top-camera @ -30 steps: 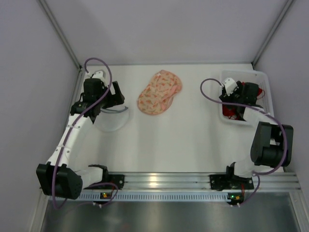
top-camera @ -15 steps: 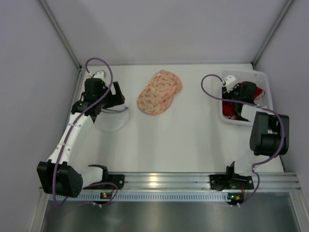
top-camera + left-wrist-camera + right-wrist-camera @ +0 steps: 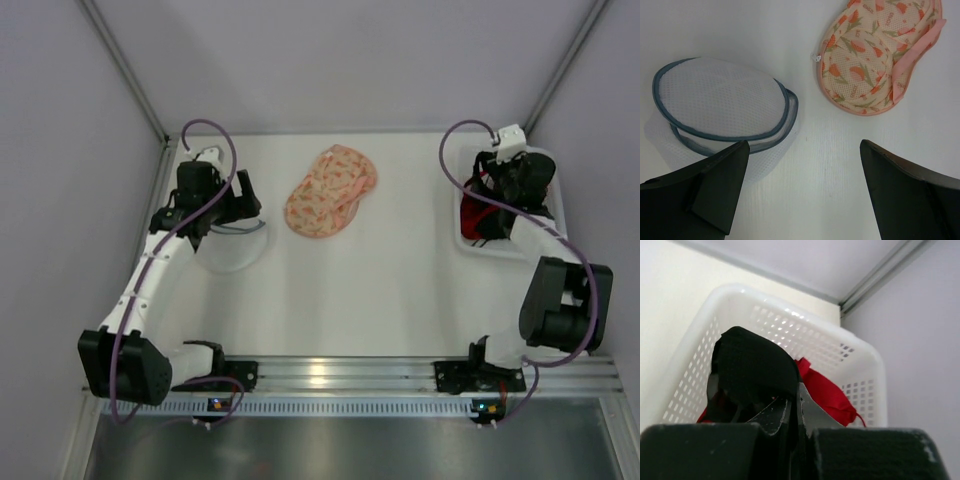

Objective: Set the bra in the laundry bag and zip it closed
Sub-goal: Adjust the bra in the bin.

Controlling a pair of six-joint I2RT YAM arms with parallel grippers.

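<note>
A black bra (image 3: pixel 752 365) rises from the white basket (image 3: pixel 790 320), and my right gripper (image 3: pixel 795 401) is shut on its fabric. In the top view the right gripper (image 3: pixel 488 186) is over the basket (image 3: pixel 549 158) at the far right. A round white mesh laundry bag (image 3: pixel 715 100) with a blue-grey rim lies at the left, its lid partly lifted. My left gripper (image 3: pixel 804 145) hangs open just beside it, holding nothing. From above, the left gripper (image 3: pixel 243 198) is at the far edge of the white bag (image 3: pixel 232 250).
A red bra (image 3: pixel 826 391) lies in the basket behind the black one. A peach floral mesh pouch (image 3: pixel 332 190) lies at the back middle of the table, also in the left wrist view (image 3: pixel 875 60). Grey walls enclose the table.
My right gripper has closed on the black bra and its wrist has lifted toward the back of the basket. The left arm has hardly moved.
</note>
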